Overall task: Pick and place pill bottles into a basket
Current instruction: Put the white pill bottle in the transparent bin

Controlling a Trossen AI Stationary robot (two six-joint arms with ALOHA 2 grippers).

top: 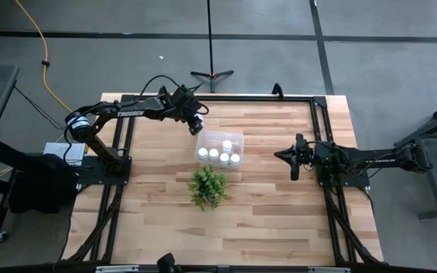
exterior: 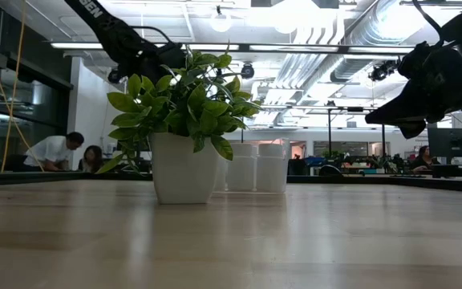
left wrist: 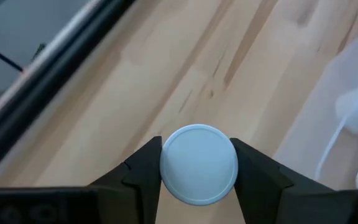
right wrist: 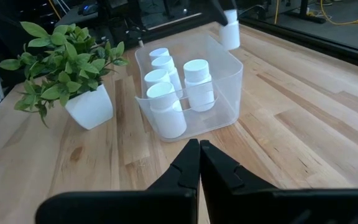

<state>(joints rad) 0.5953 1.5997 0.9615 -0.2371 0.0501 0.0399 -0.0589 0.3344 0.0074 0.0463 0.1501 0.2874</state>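
Left gripper (left wrist: 199, 171) clamped on pill bottle (left wrist: 199, 163), held in air just beside far-left corner of basket (top: 237, 139). Five pill bottles (right wrist: 166, 109) upright inside basket. Plant (top: 208, 186) just beside basket's near side. Right gripper (right wrist: 199, 163) fingers pressed together, empty, well right of basket.

The table (top: 279, 197) is pale wood planking with visible grain and a low satin sheen, edged by a matt black metal frame (top: 321, 121). Just above the frame's centre in the high view, the basket (right wrist: 225, 93) is clear, smooth plastic, slightly glossy at its rim, and holds pill bottles (right wrist: 197, 84) of matt white plastic with smooth caps. Below it, the plant (right wrist: 55, 62) has waxy green leaves in a smooth white pot (right wrist: 91, 107).
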